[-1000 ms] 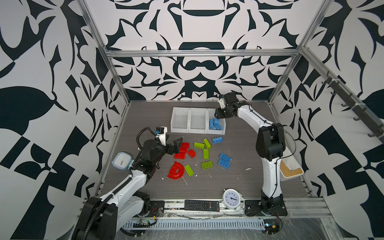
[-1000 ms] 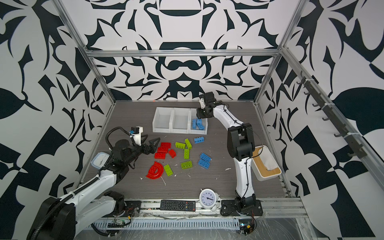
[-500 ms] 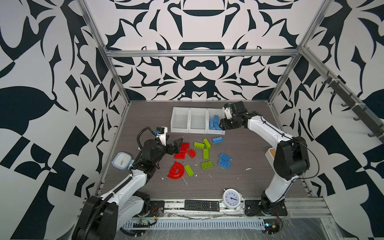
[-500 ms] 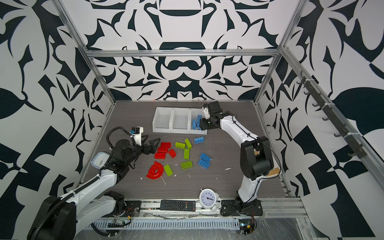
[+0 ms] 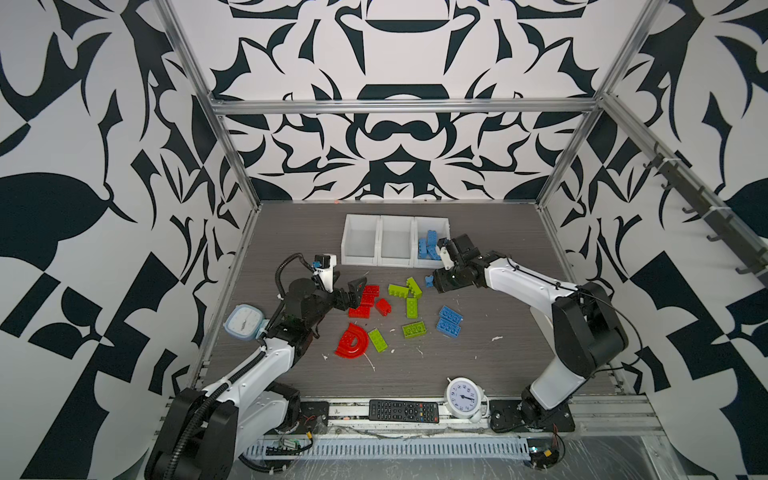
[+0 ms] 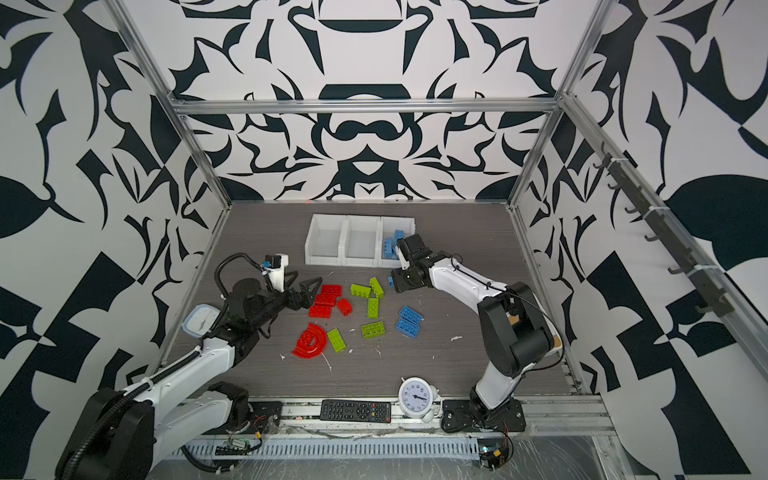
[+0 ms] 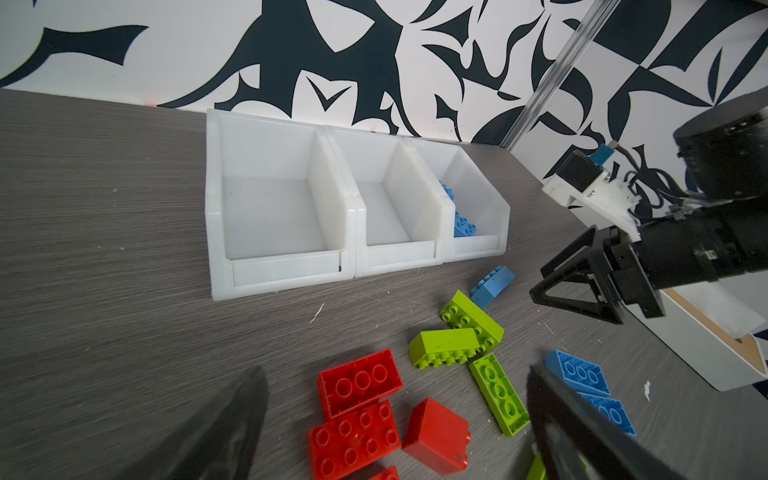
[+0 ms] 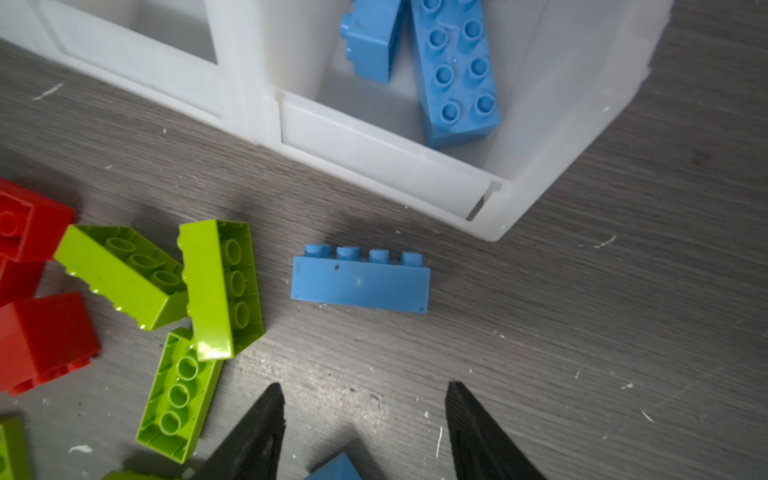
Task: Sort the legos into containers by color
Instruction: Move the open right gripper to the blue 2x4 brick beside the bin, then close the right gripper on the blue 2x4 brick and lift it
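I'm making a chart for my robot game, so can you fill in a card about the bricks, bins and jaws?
Bins: three joined white plastic bins
Filled: right-end bin holds light blue studded plastic bricks; others empty
Loose: red bricks, red arch piece, lime green bricks, blue bricks
Left jaws: open, by red bricks
Right jaws: open, empty, near one blue brick

No text, brand or number can be read. The round white clock (image 5: 462, 397) at the front edge shows dark marks around its dial in both top views, too small to tell as numerals. The black remote (image 5: 404, 411) beside it has rows of buttons whose markings are equally illegible. The lid of the pale blue square container (image 5: 245, 323) is no clearer. Studs on the legos (image 8: 453, 62) show no legible lettering.
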Action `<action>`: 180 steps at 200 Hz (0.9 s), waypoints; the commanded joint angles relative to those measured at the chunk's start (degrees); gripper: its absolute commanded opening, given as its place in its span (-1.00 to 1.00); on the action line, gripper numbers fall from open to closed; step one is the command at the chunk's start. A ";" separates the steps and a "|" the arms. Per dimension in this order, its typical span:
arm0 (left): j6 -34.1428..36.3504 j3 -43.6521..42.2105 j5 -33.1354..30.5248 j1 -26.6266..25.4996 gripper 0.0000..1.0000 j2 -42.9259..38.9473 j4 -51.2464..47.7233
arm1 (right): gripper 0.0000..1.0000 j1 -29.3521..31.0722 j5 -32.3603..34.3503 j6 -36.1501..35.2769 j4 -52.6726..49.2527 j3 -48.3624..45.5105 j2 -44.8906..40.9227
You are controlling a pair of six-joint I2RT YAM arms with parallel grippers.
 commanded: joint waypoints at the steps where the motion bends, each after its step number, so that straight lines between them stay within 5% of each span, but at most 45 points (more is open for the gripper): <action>1: 0.01 -0.08 0.69 -0.11 0.99 -0.75 1.32 | 0.31 0.39 2.37 -0.26 0.70 2.75 0.86; 180: 0.30 -0.12 0.31 -0.09 0.99 -0.13 1.71 | 0.60 1.01 3.10 -1.40 1.02 10.18 11.04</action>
